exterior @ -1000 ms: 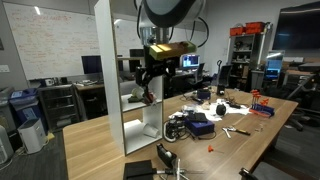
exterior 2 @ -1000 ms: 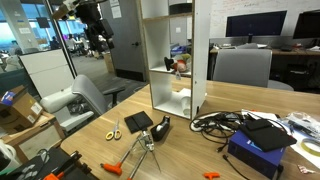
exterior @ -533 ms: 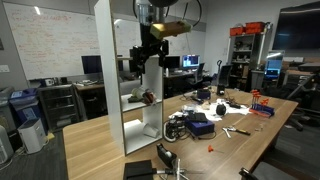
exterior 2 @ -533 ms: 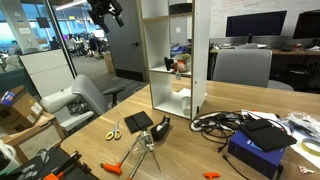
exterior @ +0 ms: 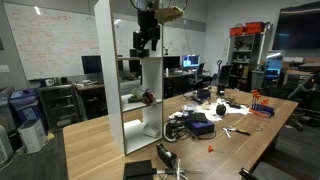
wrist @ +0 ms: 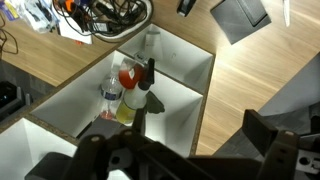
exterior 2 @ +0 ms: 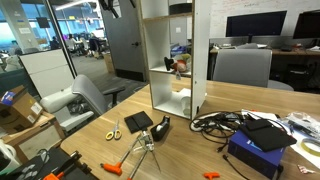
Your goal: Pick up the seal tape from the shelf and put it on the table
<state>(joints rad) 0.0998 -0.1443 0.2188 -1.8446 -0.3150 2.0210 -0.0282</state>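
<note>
In the wrist view the claw point(wrist: 180, 152) fills the lower edge, its fingers point(wrist: 268, 145) spread wide with nothing between them. Beyond it, at frame centre, a compartment of the shelf point(wrist: 185, 105) holds a small cluster: what looks like the dark seal tape point(wrist: 141, 101), just beside a red item point(wrist: 127, 77) and a clear bottle point(wrist: 112, 95). The wooden surface point(wrist: 255, 75) lies past it, at upper right. In an exterior view the claw point(exterior: 146, 44) hangs high at top centre, before the shelf's upper part.

I see a white shelf point(exterior: 108, 80), a pale wood table point(exterior: 100, 150), a dark blue box point(exterior: 200, 126), and a seemingly reddish item point(wrist: 127, 76).
</note>
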